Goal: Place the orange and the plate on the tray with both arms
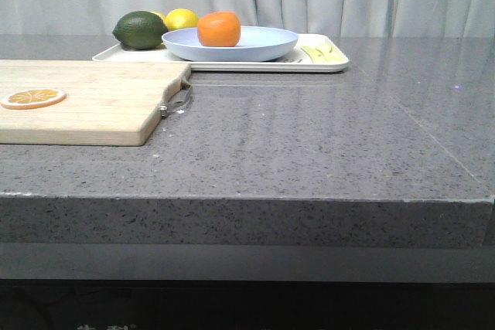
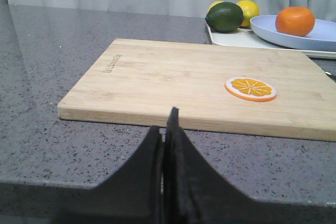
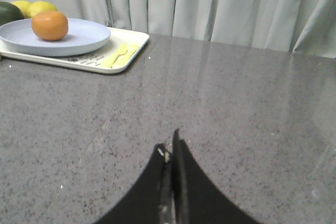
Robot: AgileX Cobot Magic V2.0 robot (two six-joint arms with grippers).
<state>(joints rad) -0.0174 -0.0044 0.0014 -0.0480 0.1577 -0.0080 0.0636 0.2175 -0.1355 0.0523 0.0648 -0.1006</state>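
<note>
Both claws, the left gripper [image 2: 164, 129] and the right gripper [image 3: 171, 148], were pressed together and held nothing. The orange [image 1: 219, 28] sat in the plate [image 1: 263, 48], which rested on the tray [image 1: 325, 64].

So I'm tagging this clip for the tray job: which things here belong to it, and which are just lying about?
Belongs to the job:
orange
plate
tray
left gripper and right gripper, both shut, empty

Just lying about:
cutting board
dried orange slice
lemon
dark green fruit
</note>
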